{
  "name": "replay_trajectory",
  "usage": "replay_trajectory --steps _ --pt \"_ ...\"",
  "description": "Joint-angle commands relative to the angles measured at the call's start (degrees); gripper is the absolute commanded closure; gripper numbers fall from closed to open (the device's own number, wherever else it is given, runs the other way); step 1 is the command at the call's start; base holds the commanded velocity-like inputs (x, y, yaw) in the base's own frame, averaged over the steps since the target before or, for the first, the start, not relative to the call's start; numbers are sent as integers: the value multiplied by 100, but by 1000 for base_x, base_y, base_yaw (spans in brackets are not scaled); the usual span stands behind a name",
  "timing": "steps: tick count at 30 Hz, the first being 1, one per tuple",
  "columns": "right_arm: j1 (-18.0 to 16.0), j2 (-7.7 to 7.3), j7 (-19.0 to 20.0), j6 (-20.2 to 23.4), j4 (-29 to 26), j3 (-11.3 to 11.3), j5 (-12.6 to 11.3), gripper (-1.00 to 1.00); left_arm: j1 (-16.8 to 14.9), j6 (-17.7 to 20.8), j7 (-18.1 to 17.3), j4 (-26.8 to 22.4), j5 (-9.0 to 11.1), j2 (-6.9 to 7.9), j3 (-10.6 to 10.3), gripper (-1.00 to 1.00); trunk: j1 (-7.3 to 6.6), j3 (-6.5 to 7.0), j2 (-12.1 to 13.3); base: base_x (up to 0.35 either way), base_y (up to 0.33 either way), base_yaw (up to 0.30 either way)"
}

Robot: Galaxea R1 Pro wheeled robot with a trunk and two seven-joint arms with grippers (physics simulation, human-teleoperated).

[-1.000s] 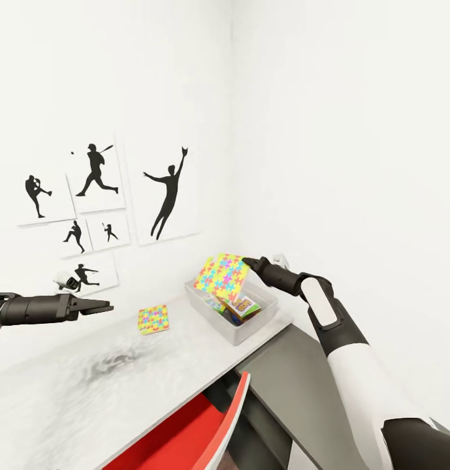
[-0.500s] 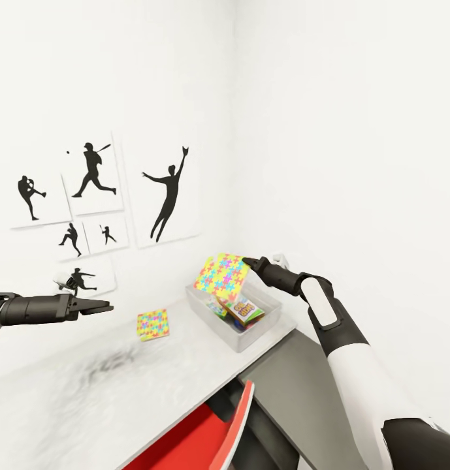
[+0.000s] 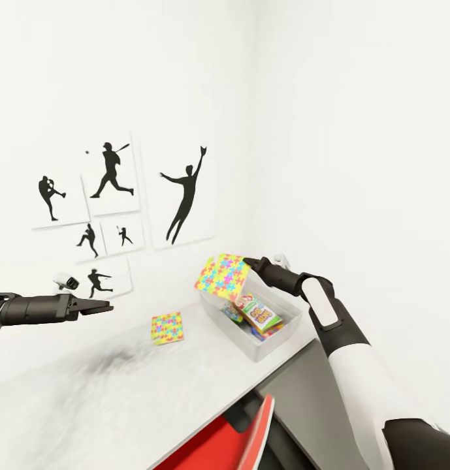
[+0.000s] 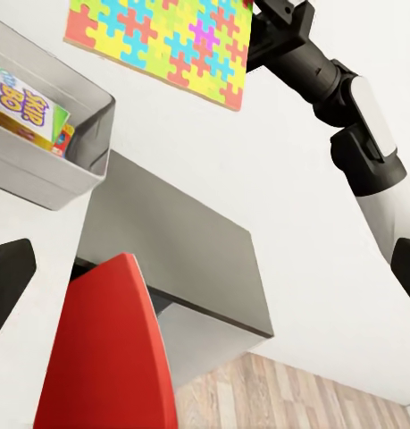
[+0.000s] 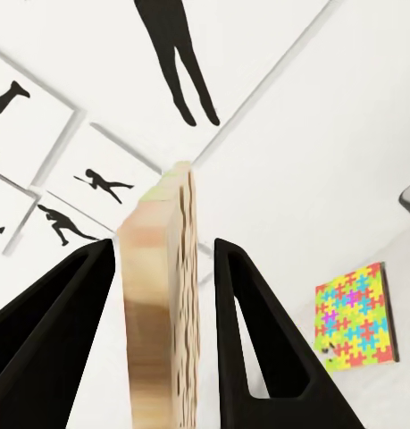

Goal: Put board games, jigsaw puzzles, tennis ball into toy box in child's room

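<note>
My right gripper is shut on the edge of a jigsaw puzzle, a pastel sheet held tilted in the air above the far end of the toy box. In the right wrist view the puzzle stands edge-on between the fingers. Board games lie inside the light grey box, one with a white and orange cover. The second jigsaw puzzle lies flat on the table, left of the box. My left gripper hovers open and empty over the table's left part. The tennis ball is hidden or out of view.
A red chair stands tucked under the table's front edge. The lower dark grey side section lies right of the box, under my right arm. Black baseball silhouette pictures hang on the white wall behind; a room corner is close behind the box.
The whole picture has shifted, so the camera moved; the wall pictures and the box now sit further right. The puzzle stays in my right gripper above the box. Both grippers keep their state.
</note>
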Motion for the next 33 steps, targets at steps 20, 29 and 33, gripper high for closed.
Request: replay_trajectory --steps 20,29,33 --pt "7 -26 25 32 1 -6 10 100 -3 61 -24 3 3 4 -11 -100 5 -3 -3 86 19 1" --pt "7 -131 3 15 77 -150 19 100 -3 61 -24 2 3 4 -11 -100 5 -3 -3 1 0 0" --pt "-28 -164 -10 9 421 -330 39 100 -3 61 -24 2 3 4 -11 -100 5 -3 -3 0 0 0"
